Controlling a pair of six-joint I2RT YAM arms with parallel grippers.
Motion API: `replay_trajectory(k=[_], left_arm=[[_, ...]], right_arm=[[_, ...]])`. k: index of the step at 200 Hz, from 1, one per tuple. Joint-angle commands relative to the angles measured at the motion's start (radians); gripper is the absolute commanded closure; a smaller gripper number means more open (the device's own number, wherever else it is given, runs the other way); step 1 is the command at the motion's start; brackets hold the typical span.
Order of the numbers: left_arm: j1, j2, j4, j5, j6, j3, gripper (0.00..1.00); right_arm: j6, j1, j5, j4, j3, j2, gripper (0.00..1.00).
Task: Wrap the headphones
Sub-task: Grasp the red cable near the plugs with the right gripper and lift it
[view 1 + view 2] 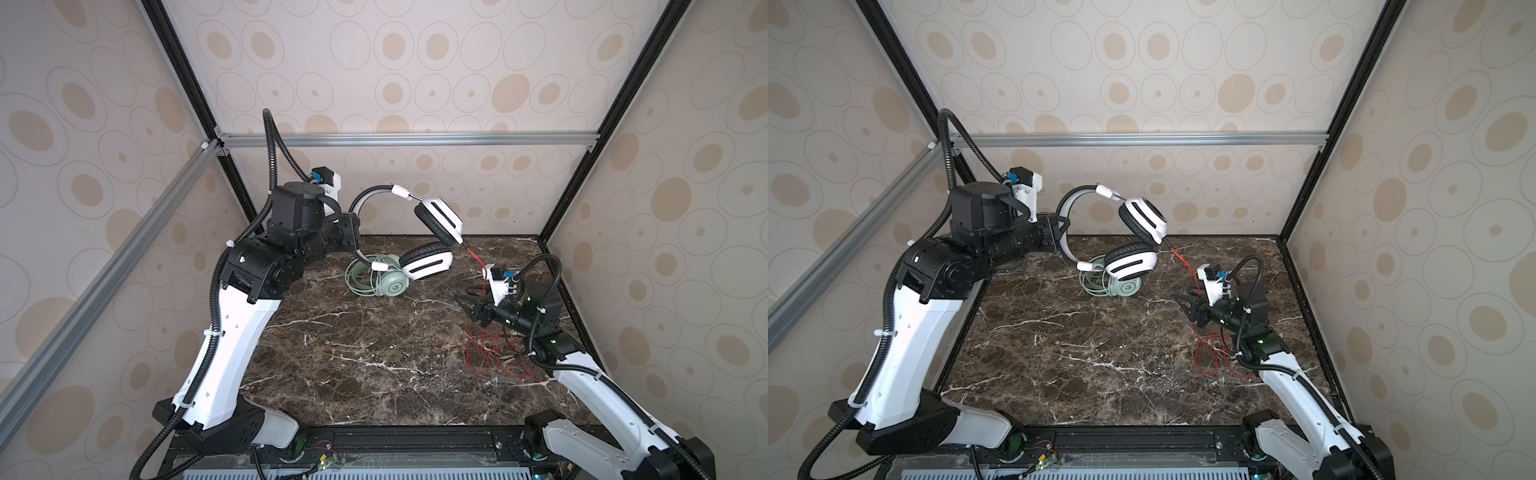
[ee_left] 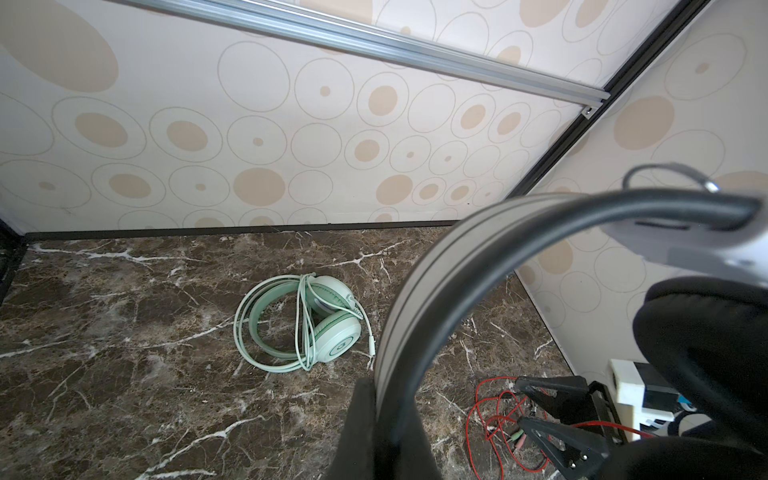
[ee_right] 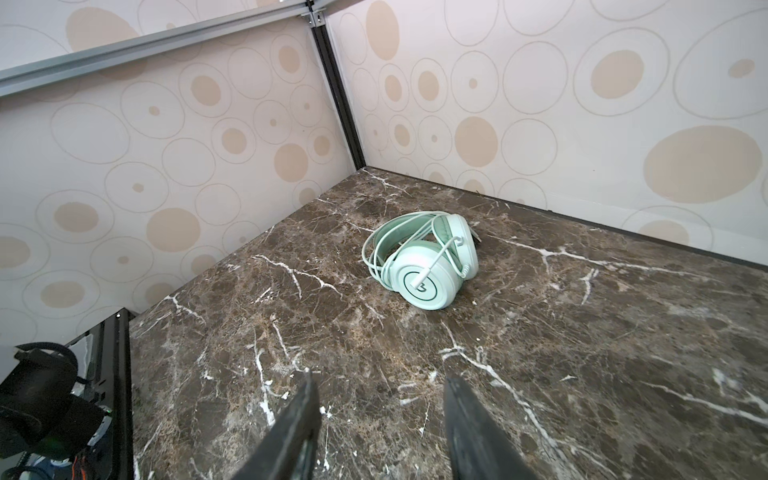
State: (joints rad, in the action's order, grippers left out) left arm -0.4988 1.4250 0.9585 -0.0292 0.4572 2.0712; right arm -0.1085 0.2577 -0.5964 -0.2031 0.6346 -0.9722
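Note:
The white-and-black headphones (image 1: 439,219) (image 1: 1144,220) hang in the air over the back of the table. My left gripper (image 1: 351,232) (image 1: 1059,232) (image 2: 386,386) is shut on their grey headband (image 2: 415,291). Their thin red cable (image 1: 476,258) (image 1: 1183,262) runs down past my right wrist to a loose tangle (image 1: 492,351) (image 1: 1214,357) (image 2: 486,415) on the table. My right gripper (image 1: 463,306) (image 1: 1185,308) (image 3: 380,376) hovers low beside that cable, open, with nothing between its fingers. The mint-green headphones (image 1: 392,284) (image 1: 1127,287) (image 2: 332,328) (image 3: 428,266) lie on the table, their pale cable looped around them.
The dark marble table (image 1: 353,353) (image 1: 1079,353) is boxed in by patterned walls at the back and both sides. An aluminium rail (image 1: 395,139) crosses the back wall. The red tangle lies under my right arm, near the right wall.

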Motion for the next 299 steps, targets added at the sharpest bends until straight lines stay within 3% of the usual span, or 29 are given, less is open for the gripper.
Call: replay_trajectory(k=[1,157,256,299], left_arm=[[0.016,-0.004,-0.081,-0.034,0.052,0.056,1.0],[0.065,0.007,-0.105,-0.084,0.087,0.054,1.0],[0.087,-0.001,-0.12,-0.104,0.106,0.046,1.0],[0.095,-0.017,-0.15,-0.116,0.118,0.009,1.0]], right_arm=[[-0.01,-0.009,0.0,-0.039,-0.025,0.012,0.5],[-0.03,-0.032,0.02,-0.122,-0.149,-0.029,0.68],[-0.035,-0.038,0.025,-0.156,-0.177,-0.059,0.73],[-0.027,-0.038,0.026,-0.148,-0.174,-0.063,0.81]])
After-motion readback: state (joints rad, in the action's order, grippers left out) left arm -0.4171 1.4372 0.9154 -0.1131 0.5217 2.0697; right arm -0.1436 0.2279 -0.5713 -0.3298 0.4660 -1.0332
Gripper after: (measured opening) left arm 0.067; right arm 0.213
